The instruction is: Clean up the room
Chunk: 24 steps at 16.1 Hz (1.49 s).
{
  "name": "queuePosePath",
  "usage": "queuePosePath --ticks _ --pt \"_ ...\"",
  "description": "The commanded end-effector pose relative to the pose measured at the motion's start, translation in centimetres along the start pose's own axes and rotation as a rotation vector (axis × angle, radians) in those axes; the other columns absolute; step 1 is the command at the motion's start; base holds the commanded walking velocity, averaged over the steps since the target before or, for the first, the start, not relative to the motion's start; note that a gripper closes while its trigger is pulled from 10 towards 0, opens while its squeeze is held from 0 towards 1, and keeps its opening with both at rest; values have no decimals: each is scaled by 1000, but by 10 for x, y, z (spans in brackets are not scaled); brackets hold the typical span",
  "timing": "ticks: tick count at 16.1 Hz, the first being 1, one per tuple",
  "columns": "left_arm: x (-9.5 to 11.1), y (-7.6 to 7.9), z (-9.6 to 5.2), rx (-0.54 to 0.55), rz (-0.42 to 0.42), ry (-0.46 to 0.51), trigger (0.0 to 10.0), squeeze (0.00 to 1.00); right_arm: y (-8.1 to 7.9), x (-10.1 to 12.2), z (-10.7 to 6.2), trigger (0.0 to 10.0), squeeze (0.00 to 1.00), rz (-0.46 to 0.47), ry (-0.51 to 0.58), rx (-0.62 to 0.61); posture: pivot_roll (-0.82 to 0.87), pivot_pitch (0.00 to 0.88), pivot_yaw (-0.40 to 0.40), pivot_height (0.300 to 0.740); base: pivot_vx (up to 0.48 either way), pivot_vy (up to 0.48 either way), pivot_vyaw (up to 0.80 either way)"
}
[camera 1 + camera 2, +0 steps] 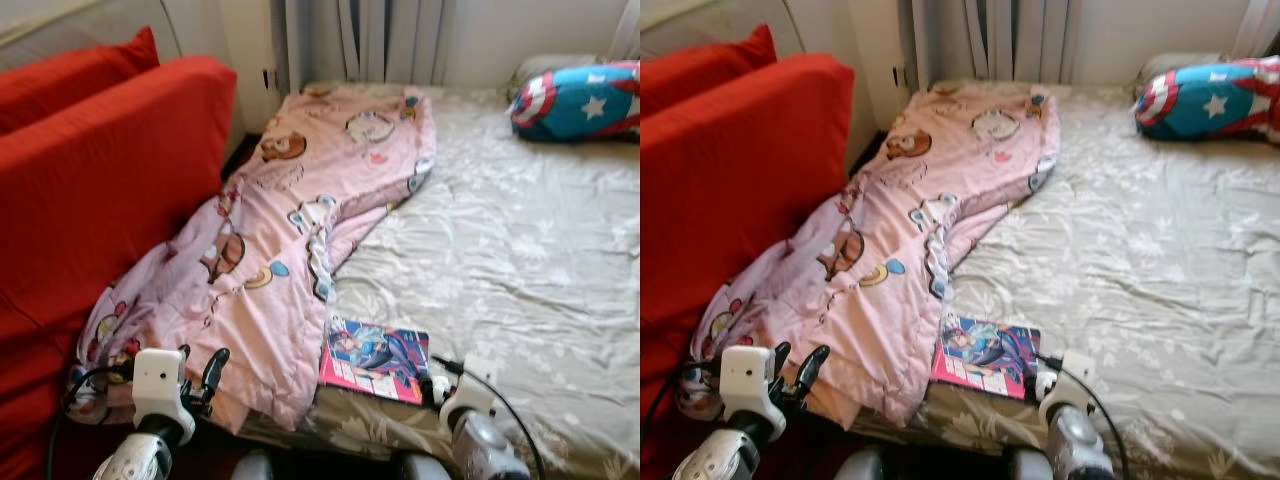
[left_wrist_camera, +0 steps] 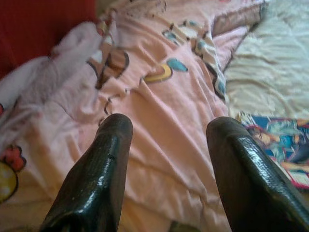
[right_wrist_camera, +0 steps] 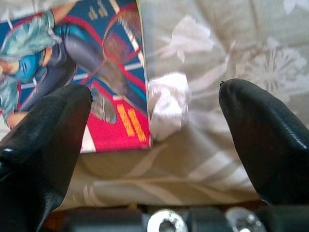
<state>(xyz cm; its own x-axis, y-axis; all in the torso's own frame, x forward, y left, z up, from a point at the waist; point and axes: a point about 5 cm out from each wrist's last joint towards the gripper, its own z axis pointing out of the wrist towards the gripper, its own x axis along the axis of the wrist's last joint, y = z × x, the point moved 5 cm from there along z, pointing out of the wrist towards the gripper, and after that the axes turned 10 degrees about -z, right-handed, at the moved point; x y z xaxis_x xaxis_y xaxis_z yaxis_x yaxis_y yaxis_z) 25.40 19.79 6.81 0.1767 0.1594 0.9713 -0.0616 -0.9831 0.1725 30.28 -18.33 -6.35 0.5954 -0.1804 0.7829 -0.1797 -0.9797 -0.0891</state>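
Observation:
A pink cartoon blanket (image 1: 300, 230) lies crumpled along the left side of the bed, hanging over its front corner. A colourful comic book (image 1: 375, 358) lies flat near the bed's front edge, and a crumpled white paper wad (image 3: 166, 104) sits right against its edge. My left gripper (image 1: 200, 372) is open, low in front of the blanket's hanging corner; the left wrist view shows its fingers (image 2: 104, 159) spread over pink cloth (image 2: 159, 96). My right gripper (image 1: 436, 382) is open at the bed's front edge, its jaws to either side of the wad and the book's corner (image 3: 72, 53).
The bed's beige flowered sheet (image 1: 510, 260) is bare on the right. A Captain America pillow (image 1: 578, 102) lies at the far right corner. A red sofa (image 1: 100, 190) stands close against the bed's left side. Curtains (image 1: 370, 40) hang behind the bed.

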Motion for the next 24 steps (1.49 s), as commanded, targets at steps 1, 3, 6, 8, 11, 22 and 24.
queuePosePath --ticks 1,3,6,8,11,22,24 --pt "0 -4 -6 11 3 -16 10000 0 1 1 0 10000 1000 33 10 -11 123 157 41 640 0 0 0" --pt "2 -2 -6 13 2 -13 10000 0 1 10 2 10000 0 70 37 -11 134 177 39 640 0 0 0" --pt "19 1 10 6 2 37 10000 0 -4 18 3 10000 0 71 69 -7 145 208 35 640 0 0 0" --pt "34 3 27 -9 18 88 10000 0 -6 23 3 10000 0 71 95 -2 152 235 22 640 0 0 0" --pt "58 5 50 -11 14 158 10000 0 -8 21 3 10000 0 63 91 5 154 258 20 640 0 0 0" --pt "49 2 31 4 16 116 10000 0 -23 28 6 2902 0 71 68 67 195 323 14 640 0 0 0" --pt "48 2 29 8 14 113 10000 0 -24 31 7 0 0 70 69 69 196 322 13 640 0 0 0"
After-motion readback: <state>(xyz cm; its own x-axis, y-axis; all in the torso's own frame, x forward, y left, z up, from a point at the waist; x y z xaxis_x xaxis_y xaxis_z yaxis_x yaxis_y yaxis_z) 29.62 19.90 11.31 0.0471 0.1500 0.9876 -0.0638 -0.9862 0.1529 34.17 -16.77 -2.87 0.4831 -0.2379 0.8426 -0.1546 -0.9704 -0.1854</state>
